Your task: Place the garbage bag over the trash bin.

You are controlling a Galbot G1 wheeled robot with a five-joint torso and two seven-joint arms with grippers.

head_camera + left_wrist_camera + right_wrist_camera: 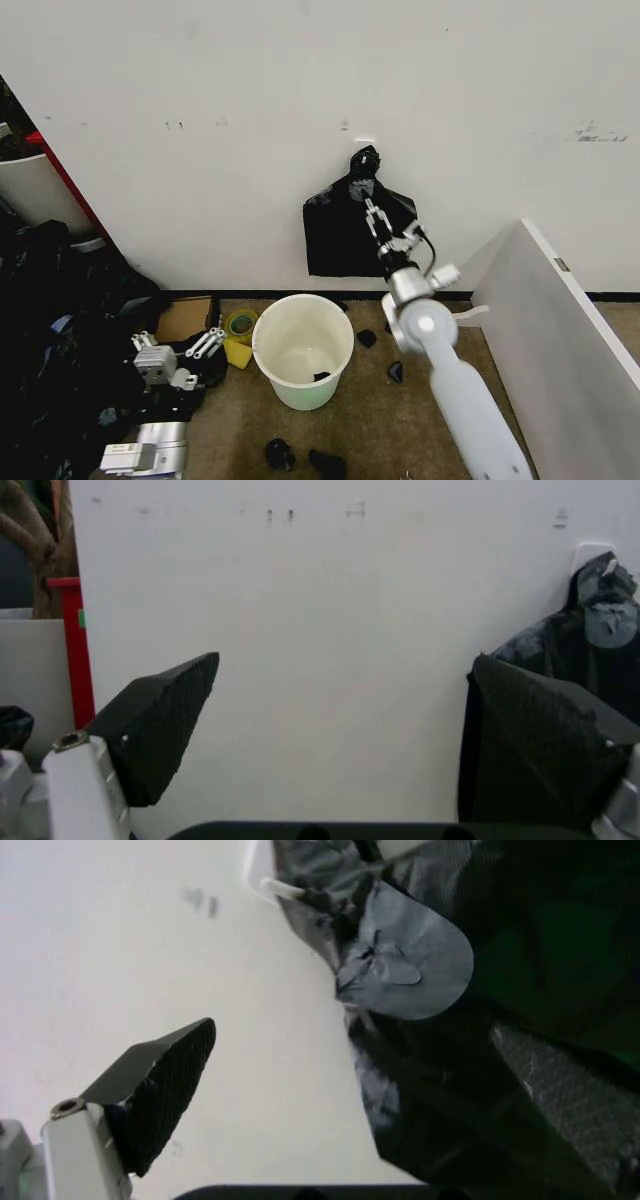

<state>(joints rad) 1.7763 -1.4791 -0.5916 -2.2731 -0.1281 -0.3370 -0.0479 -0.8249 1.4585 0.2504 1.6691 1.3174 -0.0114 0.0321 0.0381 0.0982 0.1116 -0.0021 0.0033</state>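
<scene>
Both our grippers stand spread: the right gripper (372,213) reaches into the bag (345,240) hanging on the wall above the bin (302,352), the left gripper (207,342) waits at about the same height. We judge we should pinch one layer below the knot.

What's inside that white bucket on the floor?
The trash bin has no bag lining it. A small dark scrap lies at the bottom; its near inner wall is hidden by the rim.
</scene>
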